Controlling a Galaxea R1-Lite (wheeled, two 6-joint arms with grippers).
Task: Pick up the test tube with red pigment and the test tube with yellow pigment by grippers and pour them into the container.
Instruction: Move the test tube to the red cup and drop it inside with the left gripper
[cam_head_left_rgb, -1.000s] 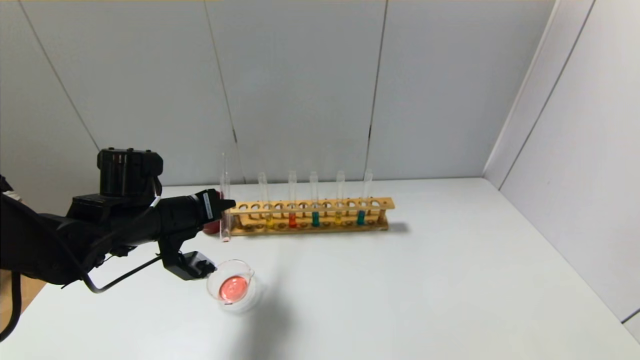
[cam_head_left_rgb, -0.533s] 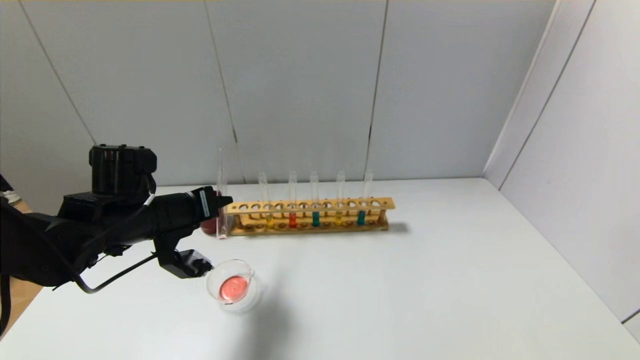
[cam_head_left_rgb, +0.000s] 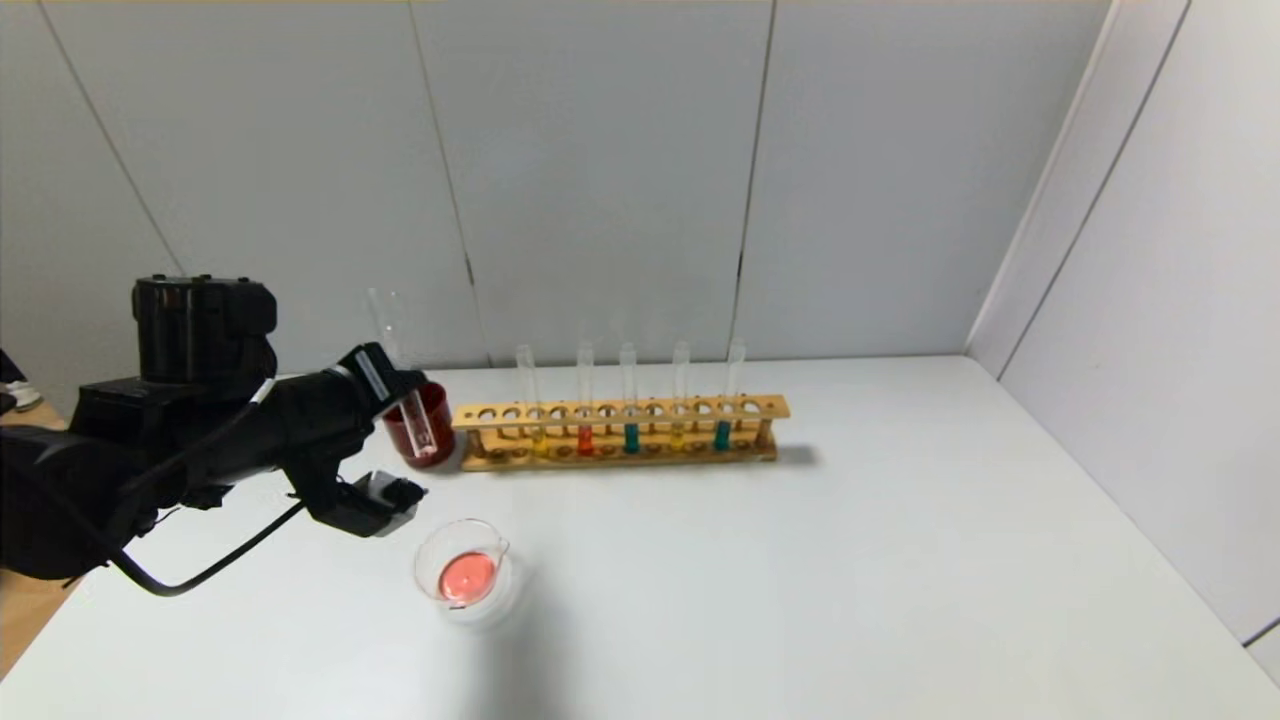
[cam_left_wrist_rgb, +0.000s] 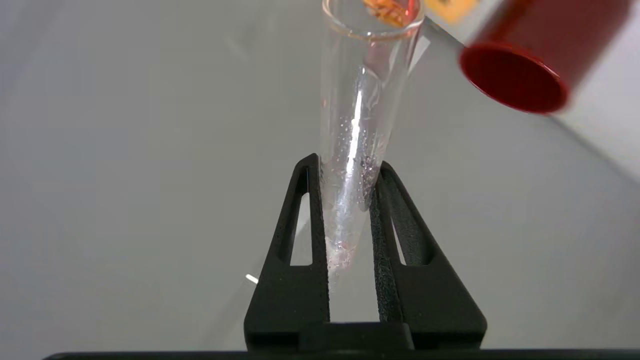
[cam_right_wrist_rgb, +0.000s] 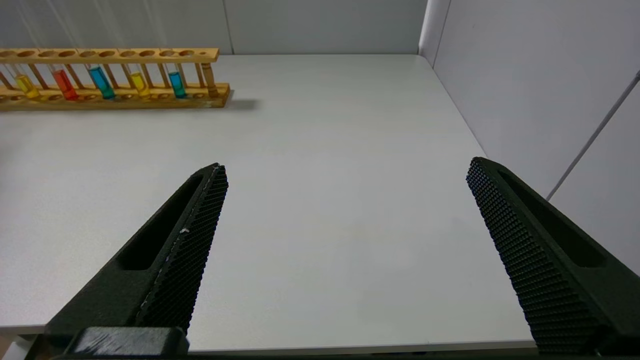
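Note:
My left gripper (cam_head_left_rgb: 398, 385) is shut on a slim clear test tube (cam_head_left_rgb: 405, 400) that holds only pink-red residue. The tube leans, its mouth tipped away from the rack, in front of the red cup. In the left wrist view the fingers (cam_left_wrist_rgb: 312, 200) clamp the tube (cam_left_wrist_rgb: 360, 100) near its round bottom. The glass container (cam_head_left_rgb: 462, 572) holds red liquid and sits on the table below and right of the gripper. The rack holds a red tube (cam_head_left_rgb: 585, 438) and two yellow tubes (cam_head_left_rgb: 538, 440) (cam_head_left_rgb: 677, 435). My right gripper (cam_right_wrist_rgb: 345, 167) is open and empty over bare table, out of the head view.
A wooden rack (cam_head_left_rgb: 620, 412) stands at the back of the white table, also with two teal tubes (cam_head_left_rgb: 631, 437). An opaque dark red cup (cam_head_left_rgb: 432, 420) stands at the rack's left end and shows in the left wrist view (cam_left_wrist_rgb: 515, 75). Grey walls close off the back and right.
My left gripper has moved left, away from the rack's left end, with the tube in it. The tube has gone from upright to leaning, and the red cup now shows behind it.

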